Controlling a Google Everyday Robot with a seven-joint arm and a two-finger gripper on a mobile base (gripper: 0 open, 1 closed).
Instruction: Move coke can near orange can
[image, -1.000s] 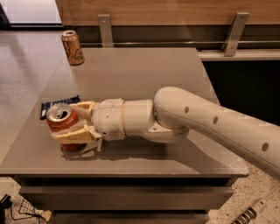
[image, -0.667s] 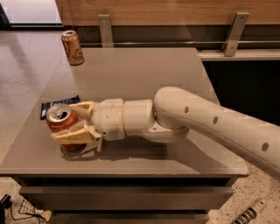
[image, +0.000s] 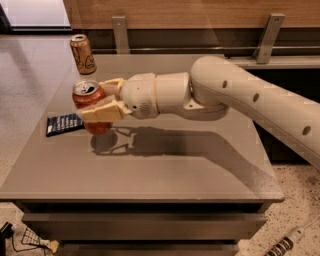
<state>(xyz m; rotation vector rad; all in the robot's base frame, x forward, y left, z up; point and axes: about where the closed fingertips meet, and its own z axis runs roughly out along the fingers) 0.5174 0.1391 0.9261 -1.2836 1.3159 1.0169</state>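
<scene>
The red coke can (image: 84, 95) is held tight between the two fingers of the end effector (image: 95, 100), which is closed around its sides. The can is upright and is lifted a little off the tabletop (image: 165, 170), near the left edge. Its dark shadow (image: 103, 143) is seen just under it. The orange can (image: 83, 54) is stood upright at the far left corner of the tabletop, behind the coke can and a little apart from it. A dark blue packet (image: 64, 123) is laid flat by the left edge, just beside the bottom of the coke can. The big white arm (image: 250, 100) is stretched in from the right side, over the middle of the tabletop.
</scene>
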